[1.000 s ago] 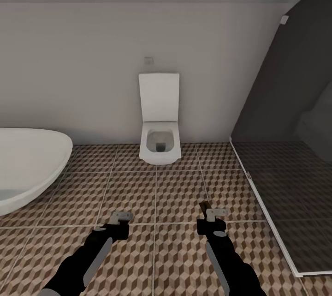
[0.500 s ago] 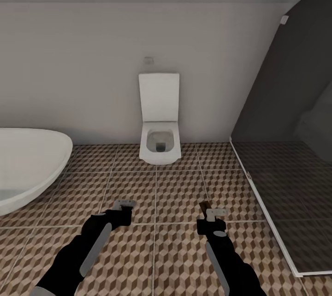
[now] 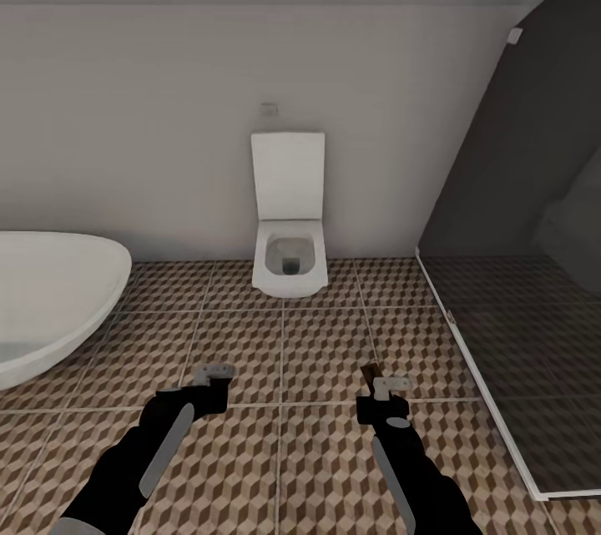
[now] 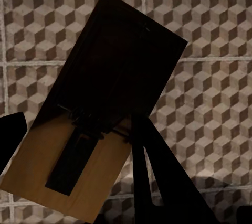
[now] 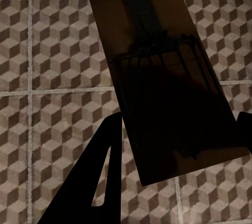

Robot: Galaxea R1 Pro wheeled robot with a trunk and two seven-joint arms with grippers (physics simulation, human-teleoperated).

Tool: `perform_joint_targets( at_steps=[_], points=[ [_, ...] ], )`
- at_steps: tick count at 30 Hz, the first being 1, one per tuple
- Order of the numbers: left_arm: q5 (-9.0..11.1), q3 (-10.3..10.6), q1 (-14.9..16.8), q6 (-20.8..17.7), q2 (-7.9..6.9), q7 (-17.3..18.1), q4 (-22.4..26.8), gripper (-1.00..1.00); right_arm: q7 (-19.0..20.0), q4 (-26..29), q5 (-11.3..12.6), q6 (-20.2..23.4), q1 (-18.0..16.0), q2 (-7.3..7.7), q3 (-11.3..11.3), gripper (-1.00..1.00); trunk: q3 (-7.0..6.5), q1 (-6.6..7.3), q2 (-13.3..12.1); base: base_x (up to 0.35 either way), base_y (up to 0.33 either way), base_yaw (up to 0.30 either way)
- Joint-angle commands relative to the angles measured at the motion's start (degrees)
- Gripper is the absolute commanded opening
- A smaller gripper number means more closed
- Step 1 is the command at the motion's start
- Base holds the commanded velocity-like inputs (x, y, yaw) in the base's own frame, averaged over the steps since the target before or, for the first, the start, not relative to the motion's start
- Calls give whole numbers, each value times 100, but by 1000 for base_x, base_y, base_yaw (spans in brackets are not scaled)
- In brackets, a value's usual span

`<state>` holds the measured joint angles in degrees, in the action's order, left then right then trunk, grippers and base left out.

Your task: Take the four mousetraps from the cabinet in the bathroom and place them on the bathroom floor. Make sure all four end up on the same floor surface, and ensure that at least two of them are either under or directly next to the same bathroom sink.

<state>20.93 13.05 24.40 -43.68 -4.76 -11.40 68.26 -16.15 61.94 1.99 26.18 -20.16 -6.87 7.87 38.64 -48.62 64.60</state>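
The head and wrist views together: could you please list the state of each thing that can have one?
Tan wooden mousetrap in left gripper: held above the tiles, clear of the floor.
Tan wooden mousetrap in right gripper: held above the tiles.
Left gripper: shut on its trap.
Right gripper: shut on its trap.
White toilet: lid up, bowl open.
White oval bathtub: water level unclear.

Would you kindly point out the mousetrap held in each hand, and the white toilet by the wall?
Flat tan wooden mousetrap in left hand [image 4: 79,161]: left wrist view, on its lit tan end.
Flat tan wooden mousetrap in right hand [image 5: 152,61]: right wrist view, on its board.
White wall-hung toilet [image 3: 289,264]: head view, on its bowl.
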Motion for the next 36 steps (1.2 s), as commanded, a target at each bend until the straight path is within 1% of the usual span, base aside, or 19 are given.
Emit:
perform_joint_targets(
  at_steps=[1,3,4,7,8,9,10,12,15,26,36],
  points=[
    [60,15,4,-16,-7,-54,9,-100,-54,8,27,27,-1,2,13,-100,5,0,3,0,0,0],
    [60,14,4,-17,-5,-55,7,-100,-71,24,24,29,-3,2,10,-100,5,0,3,0,0,0],
    [60,13,4,-17,-3,-55,2,-100,-84,139,22,40,-1,2,10,-100,5,0,3,0,0,0],
    [60,17,4,-18,0,-55,-16,-100,-110,710,18,138,-1,2,12,-100,5,0,3,0,0,0],
    [60,18,4,-18,1,-55,-30,-100,-114,885,19,238,-1,2,11,-100,5,0,3,0,0,0],
    [60,17,4,-18,1,-56,-57,-100,-115,1095,20,583,-3,2,-4,-100,5,0,3,0,0,0],
    [60,15,4,-18,1,-56,-57,-100,-111,1168,20,826,-4,2,-13,-100,5,0,3,0,0,0],
    [60,18,4,-18,1,-51,-57,-100,-104,1212,26,978,-3,3,-11,-100,5,0,3,0,0,0],
    [60,21,4,-18,8,-47,-46,-100,-99,1242,29,1064,-4,15,-4,-100,5,0,3,0,0,0],
    [60,22,4,-18,10,-47,-26,-100,-95,1247,29,1082,-3,17,7,-100,10,0,3,0,0,0],
    [69,30,4,-18,10,-47,-72,-100,-97,1243,29,1082,0,19,4,-100,76,0,3,0,0,0]
  ],
)
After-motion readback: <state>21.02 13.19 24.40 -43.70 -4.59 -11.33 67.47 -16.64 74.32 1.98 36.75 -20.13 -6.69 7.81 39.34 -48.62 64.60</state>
